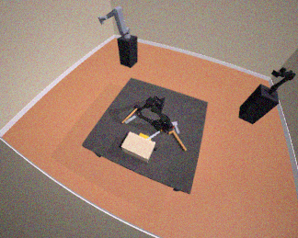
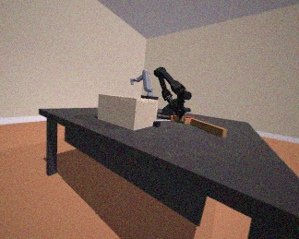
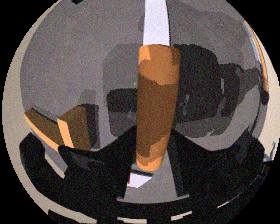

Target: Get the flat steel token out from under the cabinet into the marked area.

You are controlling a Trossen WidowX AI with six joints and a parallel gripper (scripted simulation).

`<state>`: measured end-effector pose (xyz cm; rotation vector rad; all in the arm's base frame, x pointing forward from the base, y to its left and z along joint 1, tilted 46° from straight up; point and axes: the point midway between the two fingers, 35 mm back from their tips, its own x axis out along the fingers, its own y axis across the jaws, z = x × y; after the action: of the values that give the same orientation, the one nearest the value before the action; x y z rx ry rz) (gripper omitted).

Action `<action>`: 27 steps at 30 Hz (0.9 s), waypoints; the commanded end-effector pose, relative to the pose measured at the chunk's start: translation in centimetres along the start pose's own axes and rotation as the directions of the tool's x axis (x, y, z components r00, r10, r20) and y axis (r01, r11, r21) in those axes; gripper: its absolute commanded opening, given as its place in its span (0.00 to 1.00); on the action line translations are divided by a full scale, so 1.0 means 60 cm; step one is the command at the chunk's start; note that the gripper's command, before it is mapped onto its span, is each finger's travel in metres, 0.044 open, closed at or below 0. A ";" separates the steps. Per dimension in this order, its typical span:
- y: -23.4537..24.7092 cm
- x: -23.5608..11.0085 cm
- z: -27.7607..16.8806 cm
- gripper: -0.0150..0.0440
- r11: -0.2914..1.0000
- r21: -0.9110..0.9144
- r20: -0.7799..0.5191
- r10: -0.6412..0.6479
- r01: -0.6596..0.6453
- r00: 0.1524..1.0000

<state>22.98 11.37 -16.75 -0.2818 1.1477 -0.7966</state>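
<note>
The gripper (image 1: pixel 165 126) is clenching the wooden handle (image 3: pixel 155 103) of a pale-bladed tool near the bench centre. The arm (image 1: pixel 151 108) is folding low and drawing away from the cabinet (image 1: pixel 138 147), beside the yellow marked area (image 1: pixel 152 134). The token cannot be located.

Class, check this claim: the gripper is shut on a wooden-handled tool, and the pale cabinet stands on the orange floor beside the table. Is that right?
One error: the cabinet stands on the dark table, not the floor, as the exterior view shows. The gripper is indeed shut on the wooden-handled tool.
</note>
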 end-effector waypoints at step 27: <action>0.014 -0.001 -0.007 0.25 0.989 0.145 0.009 0.001 -0.003 1.000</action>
<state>22.73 11.63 -17.16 -0.1678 1.0853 -0.8738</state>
